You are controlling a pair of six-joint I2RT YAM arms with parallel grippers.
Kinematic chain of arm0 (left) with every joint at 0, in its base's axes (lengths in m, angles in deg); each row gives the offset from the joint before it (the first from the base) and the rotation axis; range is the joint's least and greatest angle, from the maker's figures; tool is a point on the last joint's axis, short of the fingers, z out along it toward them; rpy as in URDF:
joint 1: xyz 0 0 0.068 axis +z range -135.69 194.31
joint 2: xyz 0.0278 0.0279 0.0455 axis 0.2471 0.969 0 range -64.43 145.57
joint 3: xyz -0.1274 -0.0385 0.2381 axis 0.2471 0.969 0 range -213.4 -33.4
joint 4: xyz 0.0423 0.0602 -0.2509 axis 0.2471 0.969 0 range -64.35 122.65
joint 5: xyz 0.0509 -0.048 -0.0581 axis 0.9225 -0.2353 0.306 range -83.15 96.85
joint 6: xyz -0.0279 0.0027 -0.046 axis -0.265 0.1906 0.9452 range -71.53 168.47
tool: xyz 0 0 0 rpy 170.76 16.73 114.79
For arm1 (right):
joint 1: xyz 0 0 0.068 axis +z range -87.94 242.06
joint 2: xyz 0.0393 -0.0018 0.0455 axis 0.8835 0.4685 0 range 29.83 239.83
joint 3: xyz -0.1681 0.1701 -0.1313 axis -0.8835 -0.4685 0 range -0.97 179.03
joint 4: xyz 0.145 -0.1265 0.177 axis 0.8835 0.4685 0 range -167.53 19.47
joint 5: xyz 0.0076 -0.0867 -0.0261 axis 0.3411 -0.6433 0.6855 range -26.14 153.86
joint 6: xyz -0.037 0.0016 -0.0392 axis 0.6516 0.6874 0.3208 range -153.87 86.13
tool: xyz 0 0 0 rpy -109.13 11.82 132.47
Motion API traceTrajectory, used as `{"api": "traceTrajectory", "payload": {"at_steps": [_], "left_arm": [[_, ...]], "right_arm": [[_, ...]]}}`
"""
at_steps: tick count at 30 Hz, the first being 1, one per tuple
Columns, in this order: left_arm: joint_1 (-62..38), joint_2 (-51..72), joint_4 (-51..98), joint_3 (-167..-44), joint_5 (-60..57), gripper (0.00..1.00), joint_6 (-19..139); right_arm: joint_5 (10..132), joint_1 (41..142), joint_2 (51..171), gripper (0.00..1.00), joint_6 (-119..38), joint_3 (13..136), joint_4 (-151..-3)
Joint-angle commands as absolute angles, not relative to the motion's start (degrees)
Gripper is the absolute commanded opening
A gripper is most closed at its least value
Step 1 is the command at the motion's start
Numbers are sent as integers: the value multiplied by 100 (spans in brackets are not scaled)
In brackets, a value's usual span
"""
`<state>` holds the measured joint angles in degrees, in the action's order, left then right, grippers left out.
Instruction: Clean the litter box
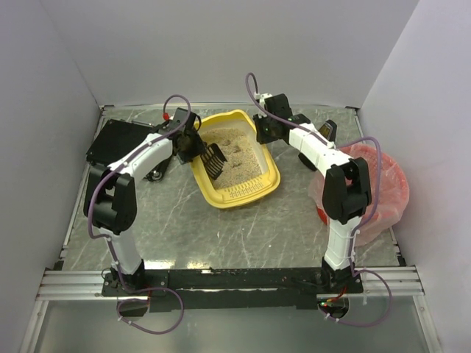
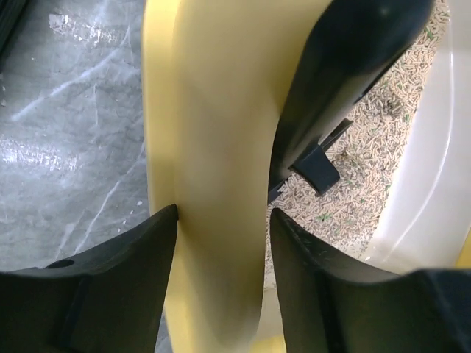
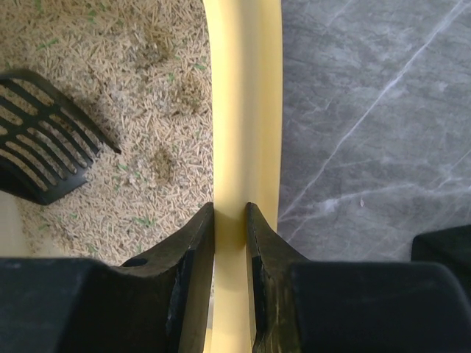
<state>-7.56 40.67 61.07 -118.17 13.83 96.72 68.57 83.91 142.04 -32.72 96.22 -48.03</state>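
Right hand (image 3: 229, 209) pinching box (image 1: 237, 194) rim; left hand (image 2: 223, 213) spread astride opposite rim. Risk: one-sided lift tilts box, spills litter (image 3: 147, 110) onto desk (image 1: 221, 235).

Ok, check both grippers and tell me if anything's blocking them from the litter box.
Nothing visible does. The right gripper is shut on the right rim of the litter box; the left gripper straddles the left rim. The black scoop sits inside, beyond the left gripper, not between.
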Motion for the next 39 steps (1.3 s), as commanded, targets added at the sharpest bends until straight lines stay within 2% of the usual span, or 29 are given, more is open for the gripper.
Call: {"api": "traceTrajectory", "payload": {"at_steps": [1,7,9,12,13,16,19,27,35,39], "left_arm": [[-793,4113,5967,-11689,862,62,9593],[-784,4429,6150,-12084,966,65,9601],[-784,4403,6133,-12015,966,66,9610],[-784,4306,6202,-12058,1124,67,9628],[-784,4306,6255,-12102,1176,70,9628],[-784,4288,6309,-12313,1169,76,9549],[-784,4271,6221,-12515,949,81,9444],[-793,4210,6256,-12832,746,87,9408],[-793,3753,6107,-12463,799,98,9443],[-793,3568,6010,-12243,782,99,9487]], "right_arm": [[6860,8271,14014,21,-3578,9080,-4290],[6667,8351,14154,25,-3677,9255,-4229],[6579,8360,14216,30,-3694,9290,-4228],[6535,8360,14216,33,-3677,9281,-4246],[6526,8360,14198,36,-3677,9290,-4255],[6517,8351,14154,67,-3616,9387,-4272],[6561,8360,14110,77,-3501,9536,-4316],[6746,8368,14242,84,-3299,9756,-4316],[5710,8597,14558,83,-3535,9818,-4404],[5358,8807,14637,80,-3642,9800,-4518]]}}
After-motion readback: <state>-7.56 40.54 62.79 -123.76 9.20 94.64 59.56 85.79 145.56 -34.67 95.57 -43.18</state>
